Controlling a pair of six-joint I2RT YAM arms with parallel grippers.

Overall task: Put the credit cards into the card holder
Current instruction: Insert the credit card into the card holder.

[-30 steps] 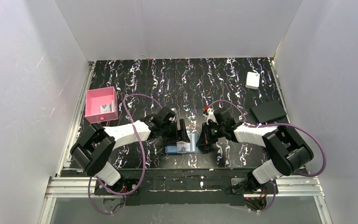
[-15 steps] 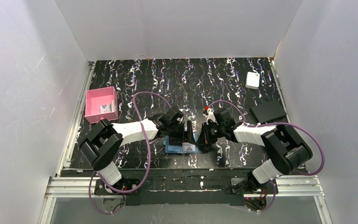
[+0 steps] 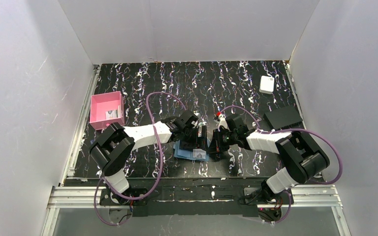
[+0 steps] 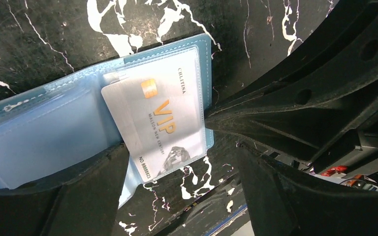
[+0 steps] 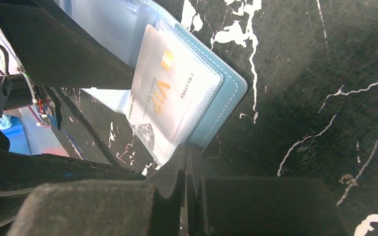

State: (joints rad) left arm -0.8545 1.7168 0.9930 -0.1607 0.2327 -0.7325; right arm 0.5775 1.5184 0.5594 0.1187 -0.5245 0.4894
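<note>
The teal card holder [image 3: 183, 151] lies open near the table's front, between my two grippers. A pale VIP credit card [image 4: 162, 123] sits slanted and partly inside its clear right-hand slot, with its left long edge sticking out; the card also shows in the right wrist view [image 5: 160, 103]. My left gripper [image 4: 182, 164] is open just above the card holder [image 4: 39, 137], one finger [image 4: 54, 196] over its left half. My right gripper [image 5: 185, 152] is shut on the right edge of the card holder [image 5: 226, 98]. Another pale card [image 3: 111, 114] lies in the pink tray [image 3: 98, 105].
A white box [image 3: 267, 84] sits at the back right. A flat black rectangle lies by the right wall. The pink tray stands at the left. The two grippers [image 3: 200, 142] [image 3: 213, 150] are close together over the card holder.
My left gripper has moved right over the card holder. The card holder has turned slightly. My right gripper has stayed at its right edge.
</note>
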